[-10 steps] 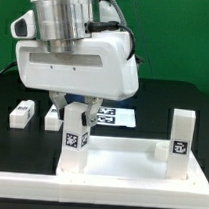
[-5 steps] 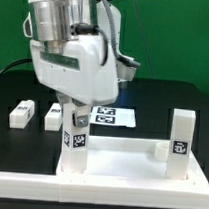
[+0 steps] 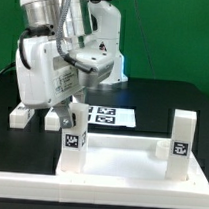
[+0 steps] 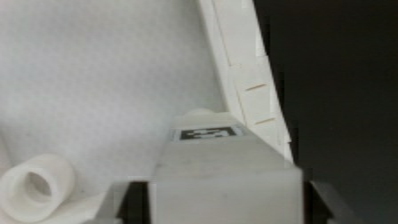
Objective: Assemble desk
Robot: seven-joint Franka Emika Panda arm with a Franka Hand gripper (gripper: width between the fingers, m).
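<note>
The white desk tabletop lies at the front with its raised rim up. Two white square legs stand upright in its corner sockets: one on the exterior view's left and one on the right, both tagged. My gripper comes down over the left leg and is shut on its top. In the wrist view the leg fills the gap between my fingers, with the gripper around it. Beyond it are the tabletop's floor, its rim and an empty round socket.
Two loose white legs lie on the black table behind the tabletop, at the exterior view's left. The marker board lies flat behind the middle. A green wall stands at the back.
My hand has turned about the upright left leg, and its body has swung toward the exterior view's left. The leg has turned in place with my hand; the tabletop stays where it was.
</note>
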